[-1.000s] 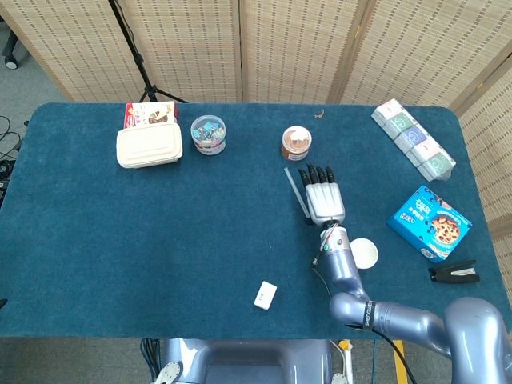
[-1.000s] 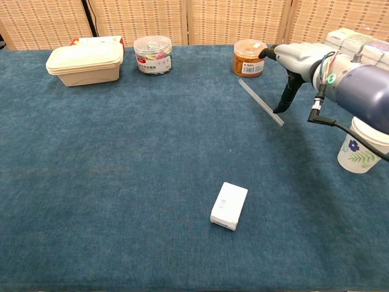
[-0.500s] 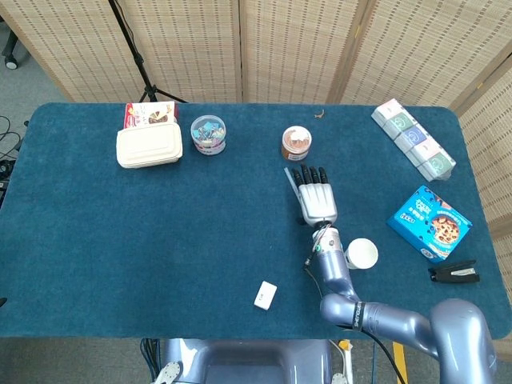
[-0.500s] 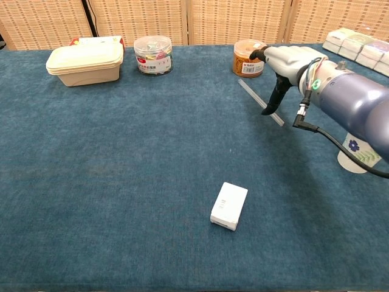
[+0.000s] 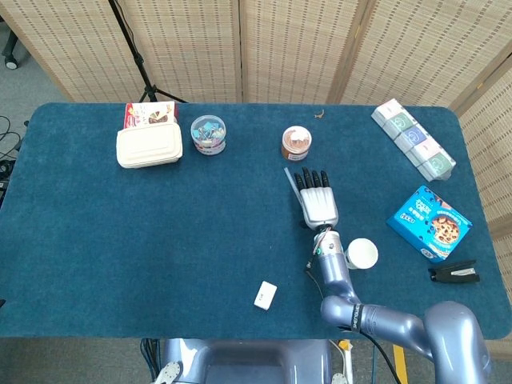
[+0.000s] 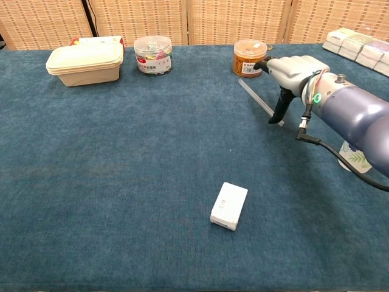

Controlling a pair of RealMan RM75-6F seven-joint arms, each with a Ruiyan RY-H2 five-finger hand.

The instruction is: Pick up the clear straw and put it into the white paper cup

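Observation:
The clear straw [image 6: 258, 100] lies flat on the blue cloth, running diagonally just in front of an orange-lidded jar [image 6: 250, 58]. My right hand [image 6: 293, 72] hovers over its near end with the fingers stretched out, and the dark thumb points down to about the straw's near tip. In the head view this hand [image 5: 319, 200] covers only the near end of the straw [image 5: 290, 177], so most of it shows. The white paper cup [image 5: 362, 254] stands upright to the right of my forearm; in the chest view the arm hides most of the cup [image 6: 353, 157]. The left hand is in neither view.
A small white box [image 6: 229, 205] lies near the front middle. At the back left are a takeaway box [image 5: 149, 146] and a clear tub [image 5: 208, 134]. A blue cookie box [image 5: 429, 222], a black stapler [image 5: 454, 273] and a row of packs [image 5: 413, 138] sit at the right.
My right hand shifted left over the straw, then eased back and a little lower, thumb now by the straw's near tip. The straw has not moved.

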